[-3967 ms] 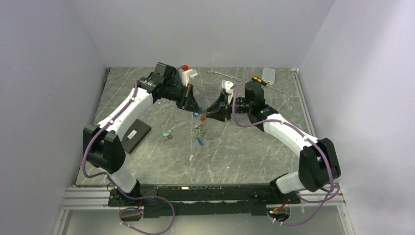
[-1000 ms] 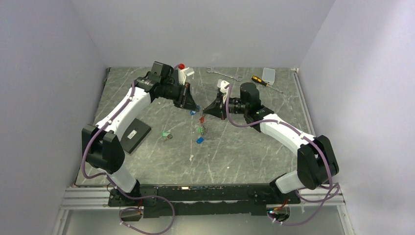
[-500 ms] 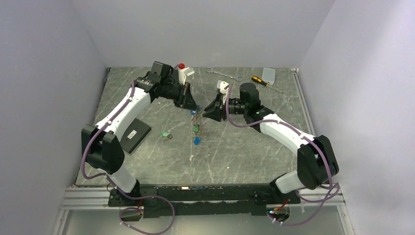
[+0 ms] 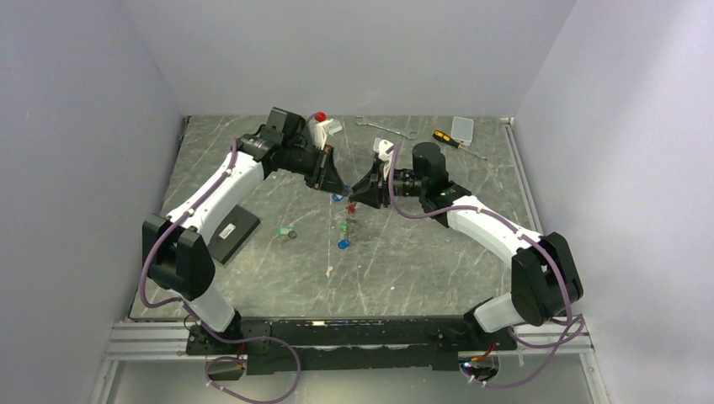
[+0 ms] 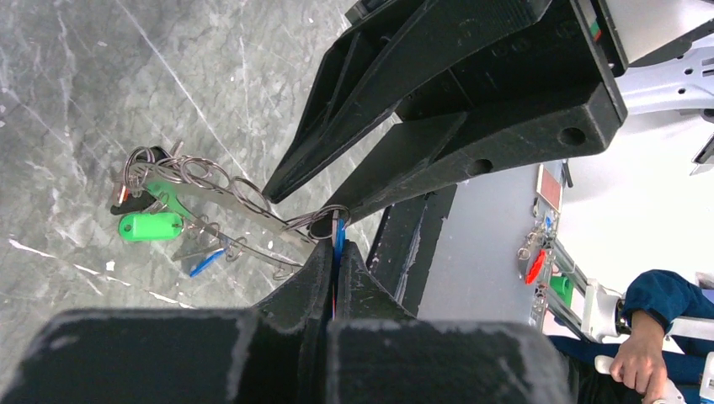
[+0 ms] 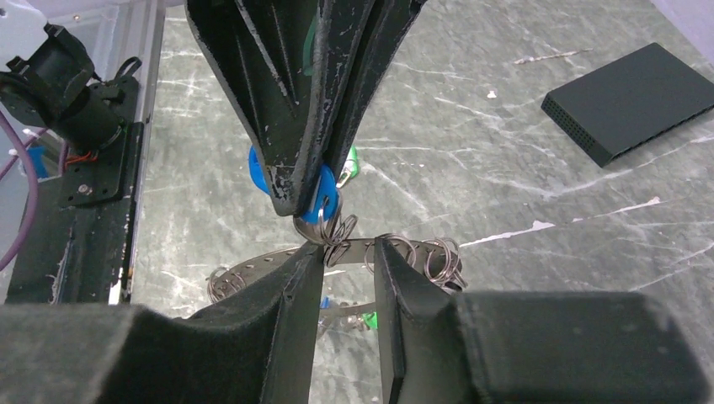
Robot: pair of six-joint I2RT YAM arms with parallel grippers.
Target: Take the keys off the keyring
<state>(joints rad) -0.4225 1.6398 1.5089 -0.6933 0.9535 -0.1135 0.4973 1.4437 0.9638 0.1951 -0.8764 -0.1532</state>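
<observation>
My left tool [image 5: 335,248] was pinched together on the small key with the blue plastic tag [image 6: 322,200], held above the grey marbled tabletop [image 6: 522,278]. My right tool [image 6: 343,252] met it tip to tip, fingers apart, straddling the thin grey metal keyring [image 5: 221,202]. The keyring hung between both tools, with a green-tagged key [image 5: 150,225] and others dangling from it on small split rings.
</observation>
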